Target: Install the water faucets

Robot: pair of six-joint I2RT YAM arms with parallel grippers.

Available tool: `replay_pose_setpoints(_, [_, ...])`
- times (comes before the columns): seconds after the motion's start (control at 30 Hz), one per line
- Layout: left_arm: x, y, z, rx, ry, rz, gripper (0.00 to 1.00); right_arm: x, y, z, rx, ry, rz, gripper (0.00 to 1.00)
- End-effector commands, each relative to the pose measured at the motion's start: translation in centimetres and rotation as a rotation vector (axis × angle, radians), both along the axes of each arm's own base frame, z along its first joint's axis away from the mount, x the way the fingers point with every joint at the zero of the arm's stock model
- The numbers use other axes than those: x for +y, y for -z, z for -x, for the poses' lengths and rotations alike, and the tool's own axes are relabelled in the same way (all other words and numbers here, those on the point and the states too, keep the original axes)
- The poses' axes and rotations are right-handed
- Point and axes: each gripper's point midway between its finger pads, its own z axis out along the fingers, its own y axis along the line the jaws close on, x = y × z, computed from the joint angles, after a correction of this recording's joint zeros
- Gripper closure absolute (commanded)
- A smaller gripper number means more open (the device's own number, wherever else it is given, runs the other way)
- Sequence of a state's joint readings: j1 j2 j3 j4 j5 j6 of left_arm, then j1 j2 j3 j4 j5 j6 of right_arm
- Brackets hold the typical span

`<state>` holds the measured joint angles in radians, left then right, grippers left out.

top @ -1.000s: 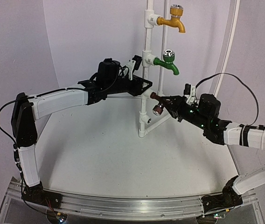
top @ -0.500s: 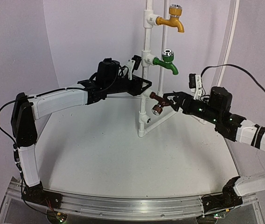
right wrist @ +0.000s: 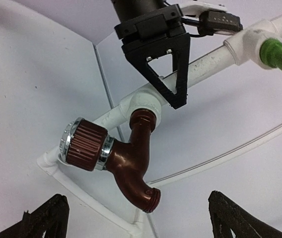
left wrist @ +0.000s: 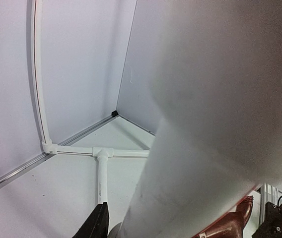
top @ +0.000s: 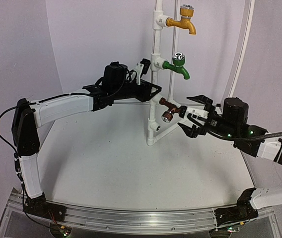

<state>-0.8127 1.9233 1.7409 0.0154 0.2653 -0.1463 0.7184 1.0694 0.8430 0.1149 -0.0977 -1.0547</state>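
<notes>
The right gripper [top: 190, 115] is spread wide and holds nothing, just right of the brown faucet [top: 168, 110]. This faucet sits in a side socket of the stand [top: 157, 39], its long axis running rightward and its ribbed, silver-rimmed cap facing near. The left gripper [top: 155, 92] pinches the stand's upright. Higher, the green faucet [top: 177, 67] points right with its spout down. The table [top: 106, 163] and walls are white.

Green faucet [top: 176, 67], spout down, mid-height on white stand [top: 156, 47], dark brown faucet [right wrist: 126, 161] socketed below, seemingly tilted
</notes>
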Motion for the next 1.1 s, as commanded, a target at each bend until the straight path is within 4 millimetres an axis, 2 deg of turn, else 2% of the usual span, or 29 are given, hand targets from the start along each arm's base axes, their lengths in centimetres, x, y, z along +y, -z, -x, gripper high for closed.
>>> replay_pose_setpoints(0.0, [0.9,5.6,2.6,0.172,0.039,-0.191,1.0,0.5,-0.4,-2.2,-0.25,0.026,0.277,0.02])
replay_pose_setpoints(0.1, [1.0,5.6,2.7,0.174,0.039,-0.191,1.0,1.7,-0.6,-3.2,-0.337,0.05,0.297,0.02])
replay_pose_setpoints(0.2, [1.0,5.5,2.7,0.173,0.038,-0.19,1.0,2.8,-0.1,-4.2,-0.329,0.059,0.29,0.03])
replay_pose_setpoints(0.3, [1.1,5.3,2.7,0.17,0.036,-0.188,1.0,3.4,-0.5,-5.0,-0.319,0.107,0.214,0.1])
replay_pose_setpoints(0.33, [1.1,5.2,2.7,0.17,0.035,-0.187,1.0,3.5,-0.7,-5.0,-0.305,0.122,0.176,0.16])
replay_pose_setpoints(0.4, [1.1,5.2,2.7,0.171,0.035,-0.187,1.0,3.6,-1.6,-5.1,-0.256,0.151,0.074,0.44])
replay_pose_setpoints(0.43, [1.1,5.2,2.7,0.171,0.035,-0.186,1.0,3.6,-1.9,-4.9,-0.228,0.157,0.022,0.52])
replay_pose_setpoints(0.47, [1.1,5.2,2.7,0.171,0.037,-0.186,1.0,3.6,-2.2,-4.7,-0.204,0.157,-0.028,0.58])
replay_pose_setpoints(0.57, [0.9,5.4,2.7,0.173,0.042,-0.188,1.0,3.8,-1.8,-4.2,-0.147,0.14,-0.105,0.66])
replay_pose_setpoints(0.7, [0.8,5.4,2.7,0.173,0.049,-0.187,1.0,4.6,-0.9,-3.9,0.043,0.119,-0.253,0.91])
replay_pose_setpoints(0.77, [0.7,5.4,2.7,0.175,0.052,-0.186,1.0,5.0,-0.1,-3.8,0.144,0.118,-0.32,1.0])
replay_pose_setpoints(0.87, [0.7,5.4,2.7,0.176,0.052,-0.186,1.0,5.5,0.8,-3.1,0.262,0.091,-0.401,1.0])
replay_pose_setpoints(1.07, [0.7,5.4,2.7,0.177,0.053,-0.185,1.0,6.6,0.5,-2.0,0.531,0.048,-0.653,1.0])
